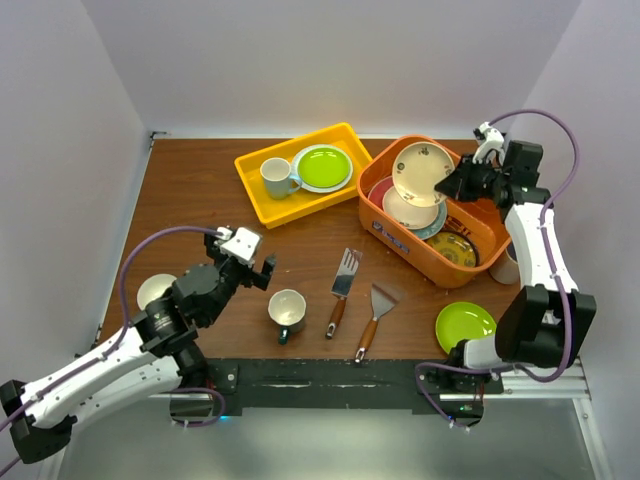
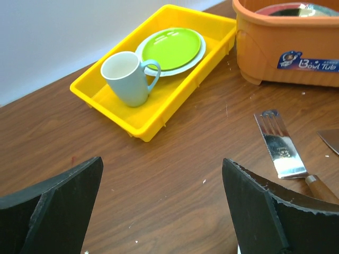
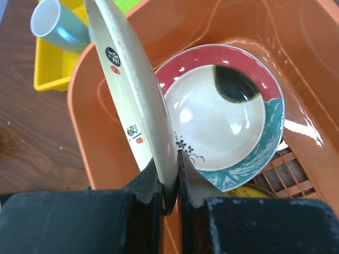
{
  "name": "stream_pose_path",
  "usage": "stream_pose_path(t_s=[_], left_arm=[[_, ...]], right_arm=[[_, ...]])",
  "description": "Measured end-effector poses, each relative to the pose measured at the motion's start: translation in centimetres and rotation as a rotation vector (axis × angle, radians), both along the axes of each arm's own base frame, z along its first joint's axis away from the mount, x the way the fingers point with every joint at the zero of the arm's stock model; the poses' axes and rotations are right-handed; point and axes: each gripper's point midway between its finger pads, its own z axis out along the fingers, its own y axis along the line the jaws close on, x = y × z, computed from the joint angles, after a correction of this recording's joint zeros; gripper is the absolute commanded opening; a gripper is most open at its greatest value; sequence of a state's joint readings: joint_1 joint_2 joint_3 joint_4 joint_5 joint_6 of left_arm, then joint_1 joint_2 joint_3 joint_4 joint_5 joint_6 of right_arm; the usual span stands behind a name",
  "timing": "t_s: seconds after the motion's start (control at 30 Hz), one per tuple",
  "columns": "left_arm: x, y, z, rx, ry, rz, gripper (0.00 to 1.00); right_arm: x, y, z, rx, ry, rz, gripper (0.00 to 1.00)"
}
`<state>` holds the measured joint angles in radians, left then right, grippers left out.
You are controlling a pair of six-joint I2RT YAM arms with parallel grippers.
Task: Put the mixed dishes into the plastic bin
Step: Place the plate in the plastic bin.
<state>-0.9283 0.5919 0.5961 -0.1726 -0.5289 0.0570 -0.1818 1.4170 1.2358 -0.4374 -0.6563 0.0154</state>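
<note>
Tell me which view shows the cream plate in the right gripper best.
Top external: the cream plate shows most of its face, tilted over the orange bin. Right wrist sees it edge-on, rim pinched in the right gripper. Left wrist misses it.

Brown wood-grain table (image 1: 200,200), pale specks on surface. Plain white back wall (image 1: 330,60) meets far edge of table. Left wall (image 1: 60,150) and right wall (image 1: 600,90) close in both sides. Black strip (image 1: 330,378) along near edge, silver rail (image 1: 540,392) at right end. Grey floor (image 1: 330,450) below. Light soft, even; shadows faint.
</note>
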Motion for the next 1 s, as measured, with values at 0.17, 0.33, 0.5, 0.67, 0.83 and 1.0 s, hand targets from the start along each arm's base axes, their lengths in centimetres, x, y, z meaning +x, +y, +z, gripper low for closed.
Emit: stream_pose_path(t_s=[0.17,0.33,0.5,0.67,0.83,1.0], left_arm=[[-0.3,0.8,0.9,-0.04,-0.032,0.01,1.0],[-0.1,0.9,0.8,-0.038,-0.034,0.017,1.0],[0.0,1.0,0.6,-0.03,-0.031,0.023,1.0],[0.3,1.2,0.5,-0.025,-0.028,0.034,1.0],[0.6,1.3,0.1,-0.014,-0.017,0.042,1.0],[0.8,1.2,-0.3,-0.005,-0.007,0.042,1.0]], right_arm=[[1.0,-0.5,-1.9,0.013,0.047,-0.032,0.0],[1.4,-0.5,-4.9,0.035,0.119,-0.037,0.0],[2.0,-0.4,-8.3,0.068,0.204,-0.037,0.0],[2.2,-0.1,-11.5,0.103,0.288,-0.027,0.0],[2.2,0.1,-12.9,0.119,0.325,-0.027,0.02],[2.2,0.6,-13.0,0.123,0.323,-0.01,0.14]])
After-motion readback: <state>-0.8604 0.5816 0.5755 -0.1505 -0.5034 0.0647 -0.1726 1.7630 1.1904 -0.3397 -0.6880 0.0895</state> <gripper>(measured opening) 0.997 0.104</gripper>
